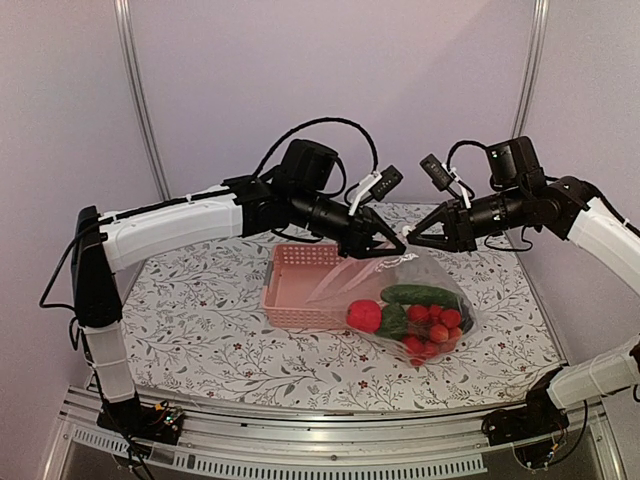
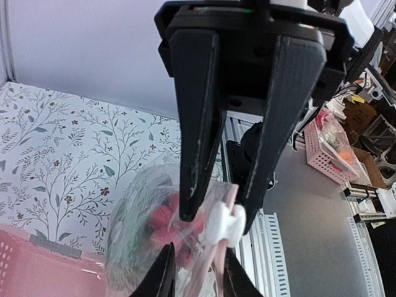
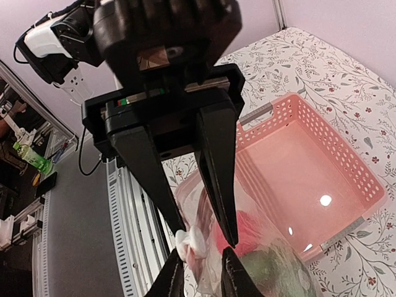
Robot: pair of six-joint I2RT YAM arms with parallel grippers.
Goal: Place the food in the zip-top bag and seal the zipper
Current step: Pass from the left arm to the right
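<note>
The clear zip-top bag (image 1: 400, 285) stands on the table, its mouth edge held up. Inside lie a green cucumber (image 1: 420, 295), a round red piece (image 1: 364, 315), a green pepper (image 1: 393, 322) and a cluster of small red fruits (image 1: 435, 325). My left gripper (image 1: 388, 247) (image 2: 218, 221) is closing on the zipper's white end (image 2: 224, 223) and the bag film. My right gripper (image 1: 410, 238) (image 3: 205, 235) meets it tip to tip. Its jaws stand apart, with the pinkish zipper strip (image 3: 213, 260) between them and the white end (image 3: 193, 240) by one fingertip. No eggplant shows.
The pink basket (image 1: 290, 285) sits left of the bag and touches it; in the right wrist view (image 3: 297, 161) it holds nothing. The table's metal front rail (image 1: 300, 440) runs along the near edge. Both arms reach over the back half of the table.
</note>
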